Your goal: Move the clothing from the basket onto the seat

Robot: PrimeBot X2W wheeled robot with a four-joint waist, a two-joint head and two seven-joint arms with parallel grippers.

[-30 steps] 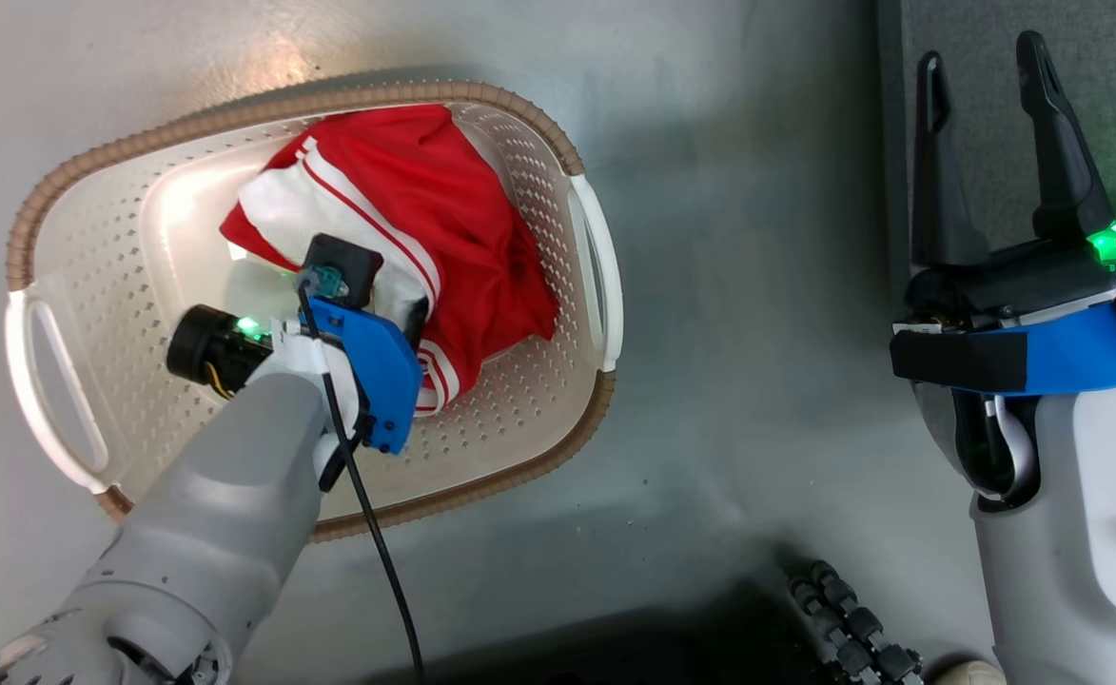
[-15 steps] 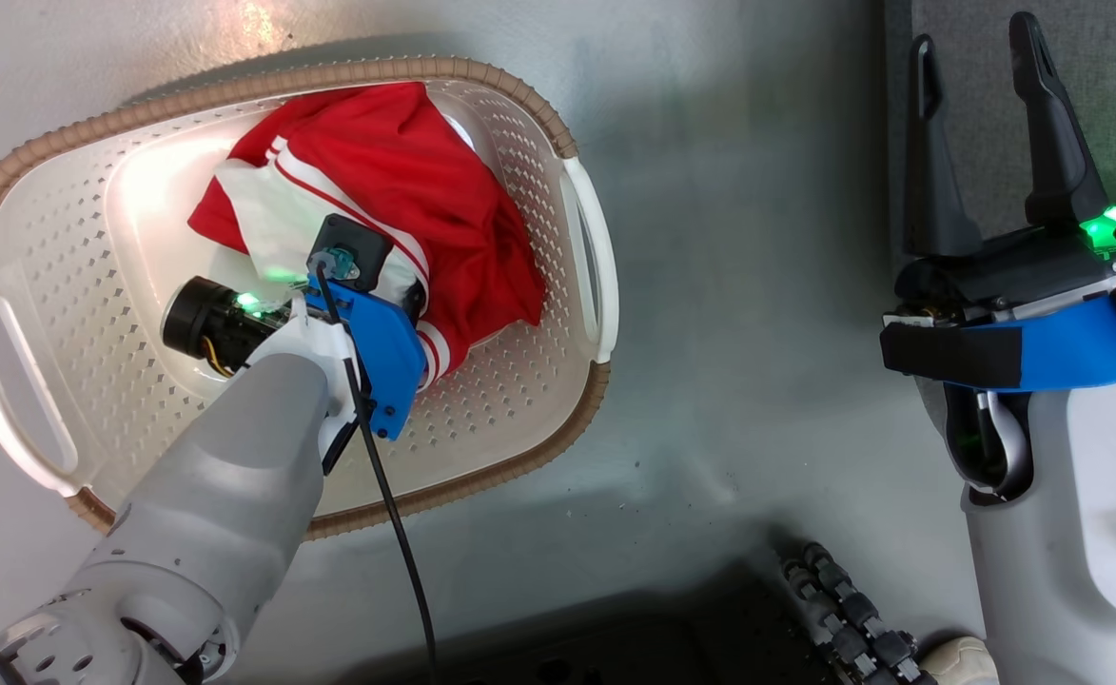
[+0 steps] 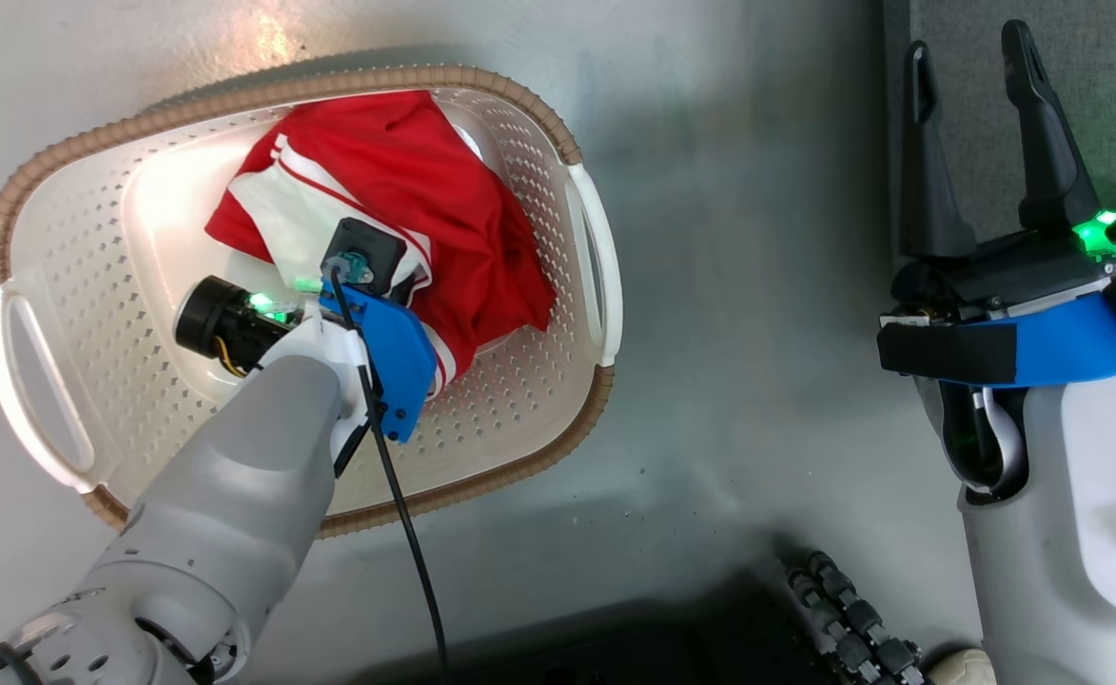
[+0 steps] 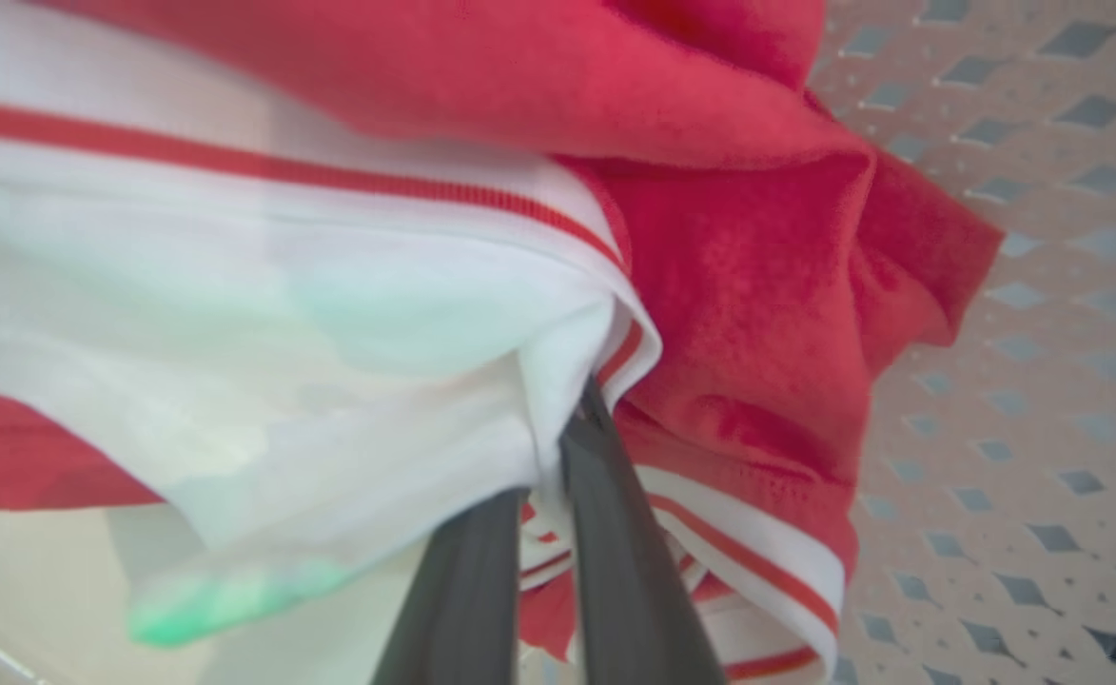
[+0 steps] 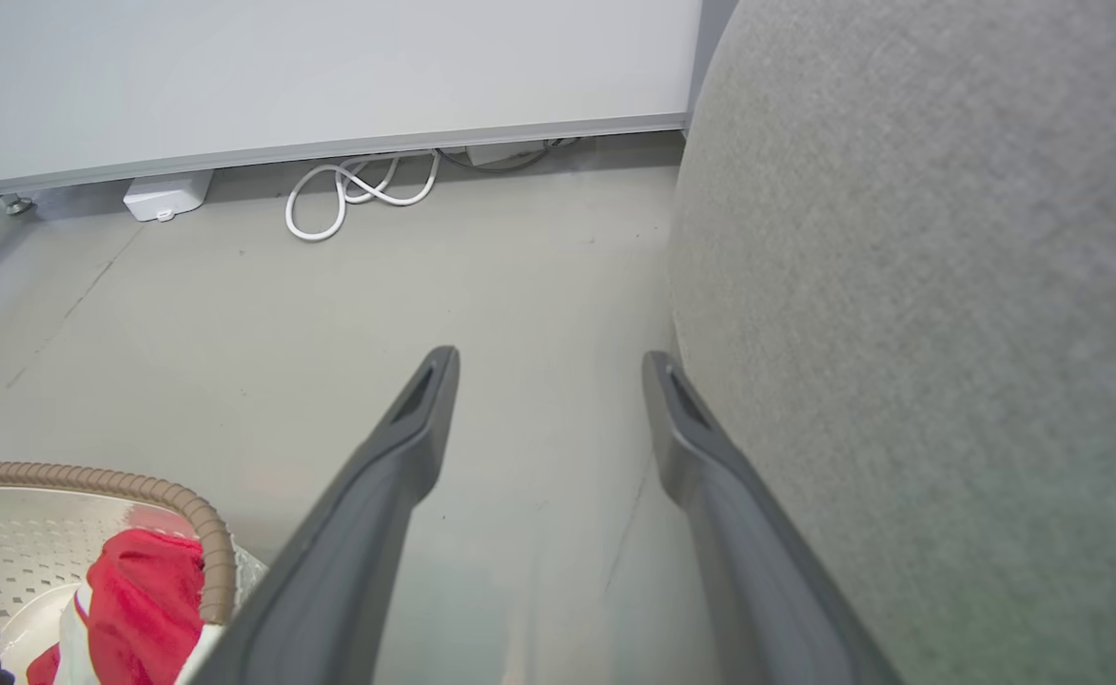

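The cream perforated basket (image 3: 519,105) with a brown rim stands on the floor at the left. The clothing (image 3: 443,200), a red jersey with white striped trim, lies bunched in it; a second garment cannot be told apart. My left arm reaches down into the basket, its wrist (image 3: 367,314) covering the fingers. In the left wrist view my left gripper (image 4: 558,447) is shut on a white fold of the clothing (image 4: 729,314). My right gripper (image 3: 966,40) hangs open and empty at the edge of the grey seat (image 3: 1090,76).
Grey floor separates the basket from the seat (image 5: 948,285). A coiled white cable (image 5: 358,190) and a small white box (image 5: 167,195) lie by the far wall. A black ribbed hose (image 3: 852,618) and my dark base sit at the bottom edge.
The whole picture has shifted a little, so the camera moved. The left wrist stays at the jersey, whose fabric looks slightly more gathered. The right gripper is as open as before.
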